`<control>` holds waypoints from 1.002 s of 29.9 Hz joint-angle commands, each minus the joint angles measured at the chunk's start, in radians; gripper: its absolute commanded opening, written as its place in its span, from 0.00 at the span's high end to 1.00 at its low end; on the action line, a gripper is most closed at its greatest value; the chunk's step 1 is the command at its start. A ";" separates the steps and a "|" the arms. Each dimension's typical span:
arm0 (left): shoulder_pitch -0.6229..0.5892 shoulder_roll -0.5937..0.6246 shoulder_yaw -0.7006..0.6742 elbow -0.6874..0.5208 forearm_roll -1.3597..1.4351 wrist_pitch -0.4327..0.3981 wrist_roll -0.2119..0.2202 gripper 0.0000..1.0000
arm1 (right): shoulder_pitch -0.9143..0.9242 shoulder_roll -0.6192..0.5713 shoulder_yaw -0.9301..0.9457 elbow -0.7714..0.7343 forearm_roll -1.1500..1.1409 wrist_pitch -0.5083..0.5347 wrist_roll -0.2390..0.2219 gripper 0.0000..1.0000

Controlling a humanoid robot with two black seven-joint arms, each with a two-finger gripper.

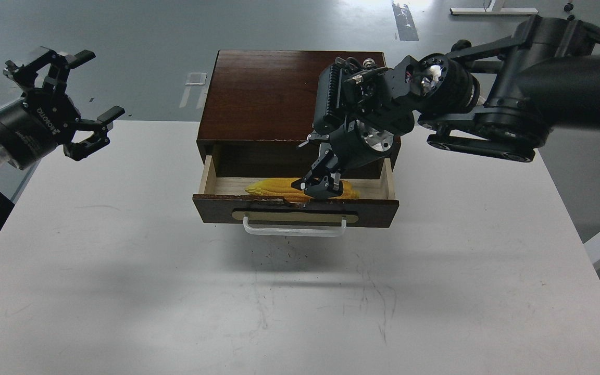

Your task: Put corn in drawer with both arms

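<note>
Head view: cabinet [274, 94] sits at the far edge of the white table [123, 271], roughly centred, drawer [296, 208] pulled out toward me. Corn [271, 188] lies lengthwise inside the drawer, on the pale wood floor just behind the front panel, running left to right, about centred with its right end nearer the drawer's right wall. Right gripper [321, 186] comes in from the right over the cabinet top and points down into the drawer; its fingertips are at the corn's right-of-centre section, covering part of the cob. Fingers are open at the cob; contact is dark and partly hidden, but it's not clamped on the corn. Left gripper [84, 99] hangs off the table's far-left corner, well apart from drawer and corn, fingers spread wide, holding nothing. White bar handle [295, 229] on the drawer front is untouched by either gripper. Front panel's top edge is chipped near the middle, right below the right gripper's tips.
</note>
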 commanded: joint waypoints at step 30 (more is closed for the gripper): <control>0.011 -0.002 -0.001 0.000 0.000 0.000 0.000 0.01 | -0.688 -0.647 0.658 0.004 1.238 0.010 0.000 0.05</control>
